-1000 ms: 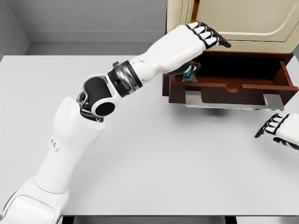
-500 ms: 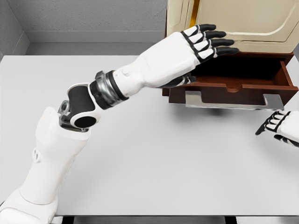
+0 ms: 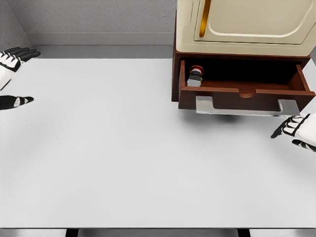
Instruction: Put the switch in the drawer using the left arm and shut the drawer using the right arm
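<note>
Now the small grey switch with a red button on top lies inside the open dark-brown wooden drawer, at the drawer's left end, close against its left wall and just behind its front panel. The drawer is pulled out from the bottom of a cream-coloured cabinet with a rounded door panel, which stands at the far right of the flat white table. A flat grey metal handle juts forward from the drawer's front panel, over the table.

The left hand shows only at the picture's left edge, well apart from the drawer, across about half the width of the table. Its black-tipped fingers are stretched out and its thumb is held away from them; it grips nothing.

The right hand comes in at the picture's right edge, just in front of and below the drawer's right front corner, near the right end of the metal handle but not touching it. Its fingers are loosely extended toward the drawer and hold nothing.
</note>
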